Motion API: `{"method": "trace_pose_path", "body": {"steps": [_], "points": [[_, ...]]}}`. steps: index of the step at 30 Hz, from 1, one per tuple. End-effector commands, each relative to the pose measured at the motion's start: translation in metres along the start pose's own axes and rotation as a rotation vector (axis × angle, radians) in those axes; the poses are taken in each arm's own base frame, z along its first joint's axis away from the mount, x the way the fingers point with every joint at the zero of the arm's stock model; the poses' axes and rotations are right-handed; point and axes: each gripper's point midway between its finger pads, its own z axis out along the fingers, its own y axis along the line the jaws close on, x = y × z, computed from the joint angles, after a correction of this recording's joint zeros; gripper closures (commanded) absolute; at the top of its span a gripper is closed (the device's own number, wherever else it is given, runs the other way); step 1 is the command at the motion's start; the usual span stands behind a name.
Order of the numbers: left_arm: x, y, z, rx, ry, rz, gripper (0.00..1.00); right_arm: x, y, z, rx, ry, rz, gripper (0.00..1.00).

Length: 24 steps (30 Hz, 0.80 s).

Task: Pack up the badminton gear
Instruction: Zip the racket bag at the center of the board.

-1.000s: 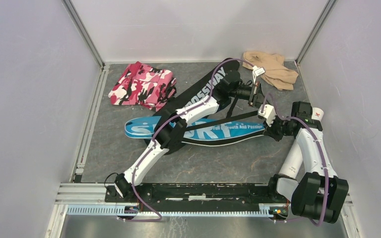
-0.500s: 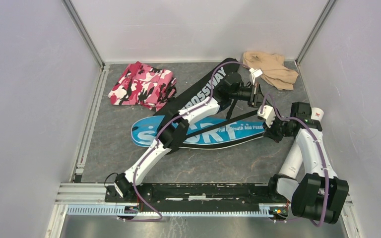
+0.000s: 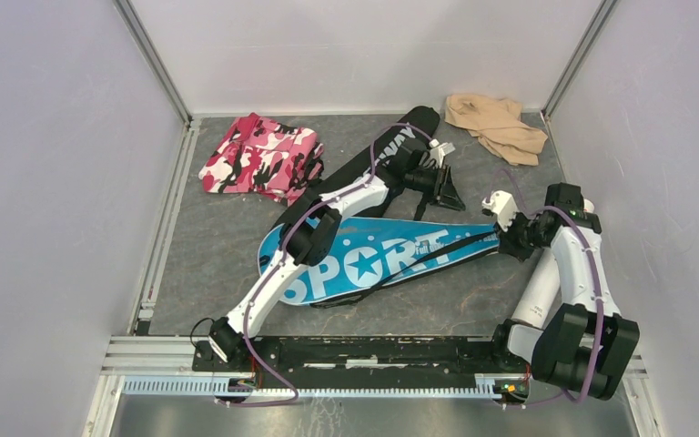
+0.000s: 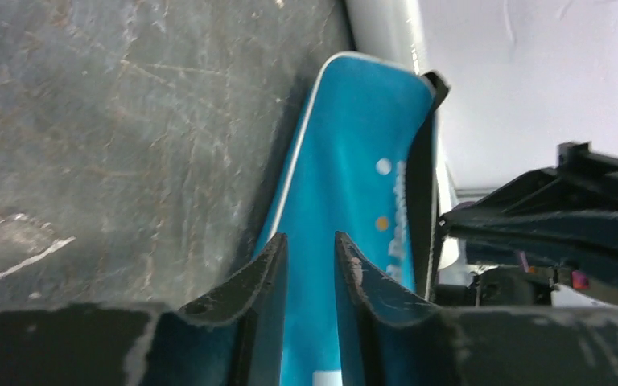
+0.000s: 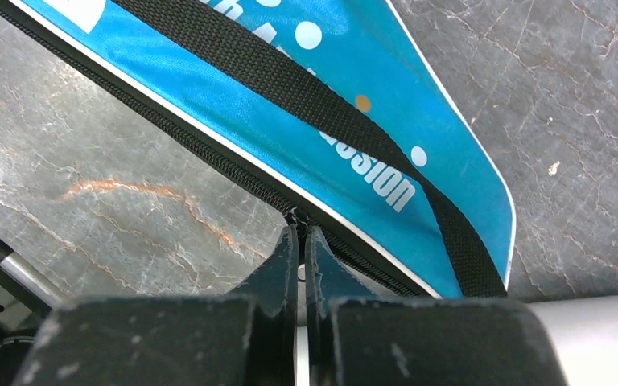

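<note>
The blue cover [image 3: 373, 264] has slid down and turned. It now lies in the middle of the top view, below the black cover [image 3: 399, 141]. The left gripper [image 4: 310, 239] has let go, and its fingers are a little apart. The right gripper [image 5: 302, 233] pinches the blue cover's zipper [image 5: 233, 165] tight at the right end.

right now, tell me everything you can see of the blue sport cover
The blue SPORT cover is racket-shaped, glossy fabric with white lettering, a star, dots and white piping, a black zipper along its edge and a black strap across it. It lies flat on the grey table, wide end left. The right gripper is shut on its zipper edge near the narrow end.
</note>
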Motion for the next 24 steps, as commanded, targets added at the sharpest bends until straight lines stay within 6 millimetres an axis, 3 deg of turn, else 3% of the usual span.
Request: {"method": "trace_pose_path", "body": {"steps": [1, 10, 16, 20, 24], "points": [[-0.008, -0.030, -0.021, 0.010, 0.032, 0.157, 0.63, -0.008, -0.011, -0.013, 0.023, 0.002, -0.039, 1.00], [-0.004, -0.060, -0.075, -0.036, 0.068, 0.420, 0.33, -0.011, -0.004, -0.010, -0.025, -0.043, 0.005, 1.00], [0.004, -0.094, -0.112, -0.095, 0.070, 0.653, 0.23, -0.020, -0.005, -0.010, -0.056, -0.074, 0.061, 1.00], [0.033, -0.106, -0.114, -0.108, 0.113, 0.765, 0.21, -0.029, -0.007, -0.012, -0.077, -0.103, 0.112, 1.00], [0.064, -0.111, -0.099, -0.160, 0.141, 0.864, 0.21, -0.037, -0.010, -0.015, -0.092, -0.114, 0.153, 1.00]]}}
